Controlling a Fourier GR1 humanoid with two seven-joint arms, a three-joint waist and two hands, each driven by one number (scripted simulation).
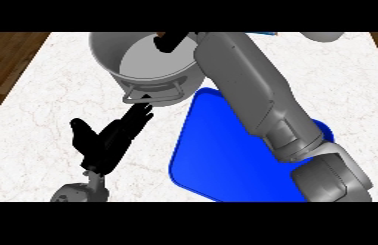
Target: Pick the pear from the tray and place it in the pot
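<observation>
Head view: my right hand [170, 40] reaches over the grey metal pot's [111, 56] rim; I cannot tell what its fingers hold, and the pear is hidden. My left hand [111, 136] is raised open above the white marble tabletop [52, 99], beside the blue tray [214, 154].

Grey pot [148, 64] upright at counter's far side, blue tray [214, 154] just beside it
</observation>
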